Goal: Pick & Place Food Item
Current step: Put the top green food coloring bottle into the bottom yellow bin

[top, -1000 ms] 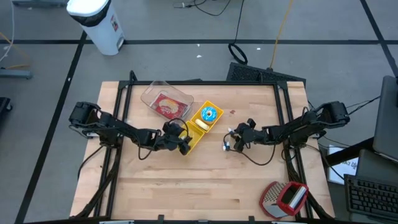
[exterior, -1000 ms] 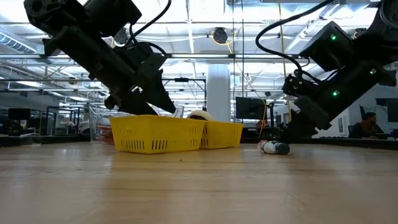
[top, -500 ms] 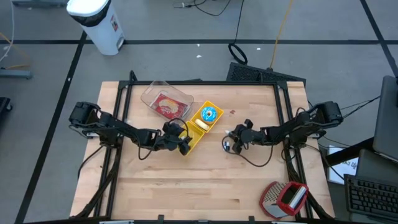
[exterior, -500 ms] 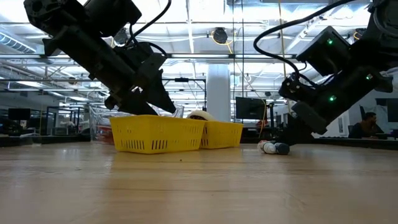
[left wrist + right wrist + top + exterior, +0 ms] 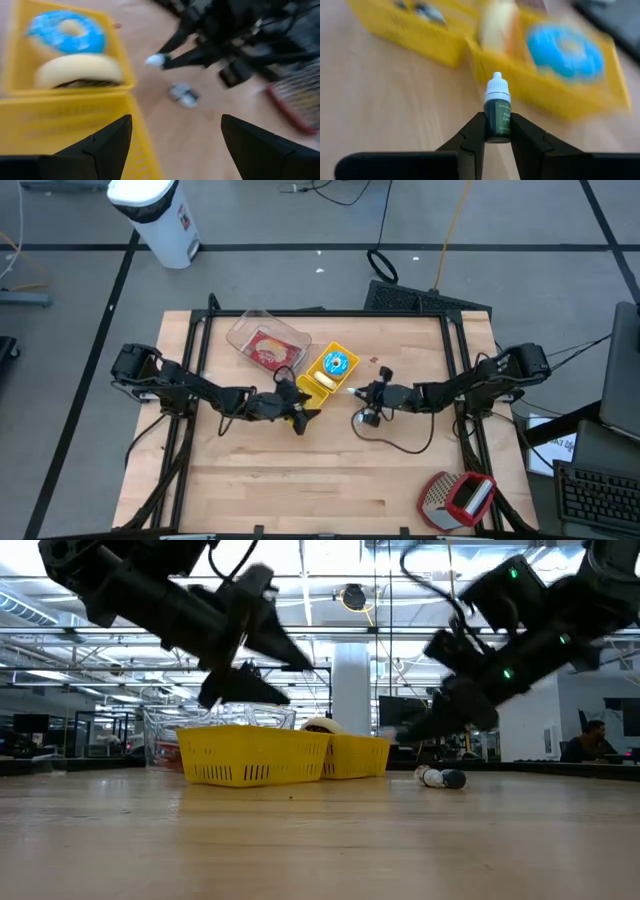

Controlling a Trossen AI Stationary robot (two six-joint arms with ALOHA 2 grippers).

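My right gripper (image 5: 497, 125) is shut on a small green dropper bottle (image 5: 497, 111) with a white cap and carries it above the table, just right of two yellow baskets (image 5: 325, 378). The far basket holds a blue-iced donut (image 5: 336, 363) and a cream-coloured piece (image 5: 80, 70). My left gripper (image 5: 175, 125) stands open over the near basket (image 5: 253, 755), touching nothing. A second small bottle (image 5: 365, 418) lies on its side on the table. My right gripper pinches the green bottle's lower body (image 5: 497, 131) between its two fingers. It comes from the table's right, slanting a little downward. The bottle lies along the fingers, its white cap (image 5: 497, 90) pointing past the fingertips toward the baskets. It is lifted clear of the table.
A clear plastic box with red food (image 5: 268, 345) stands behind the baskets at the far left. A red-and-grey tool (image 5: 455, 498) lies at the near right corner. Bare wood spreads along the near side.
My right gripper has moved toward the table's left, toward the baskets, risen and rolled at the wrist, with the green bottle now off the table. My left gripper has tipped upward and risen from behind the near basket; it stays open.
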